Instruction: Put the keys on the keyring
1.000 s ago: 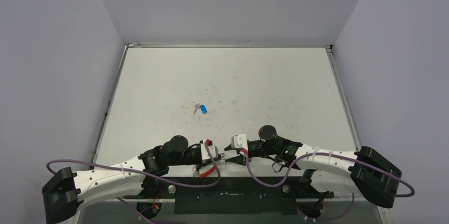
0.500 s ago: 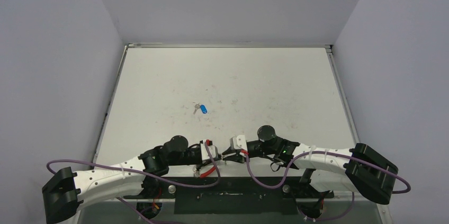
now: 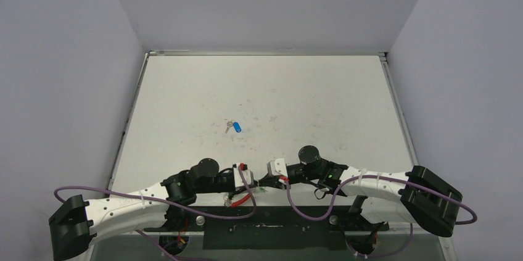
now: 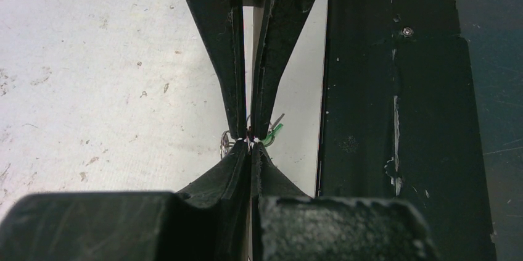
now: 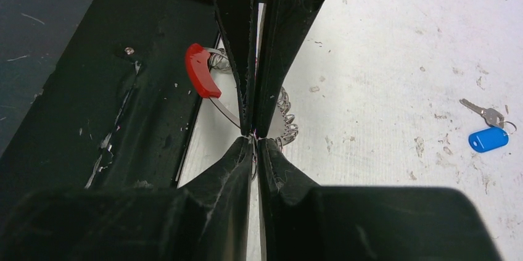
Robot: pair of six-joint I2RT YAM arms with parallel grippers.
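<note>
Both claws meet tip to tip at the near edge of the worktop (image 3: 296,88), just over the black base plate (image 5: 92,88). The left gripper (image 4: 250,150) is pressed tight together and seems to pinch the thin wire of the keyring (image 5: 285,119), whose red sleeve (image 5: 200,79) hangs out over the plate. The right gripper (image 5: 256,140) is also squeezed together, right beside the green key (image 4: 272,132). Whether it truly has that key I cannot tell, since only a sliver of green shows past the tips.

The blue key (image 5: 487,139) lies well apart, near the middle of the worktop, not yet on the ring.

The main risk is that a key pinched this close to its edge could twist or pop out when pushed against the wire. It would then drop onto the plate or off the near edge. The ring could also turn in the left claw's thin grip
</note>
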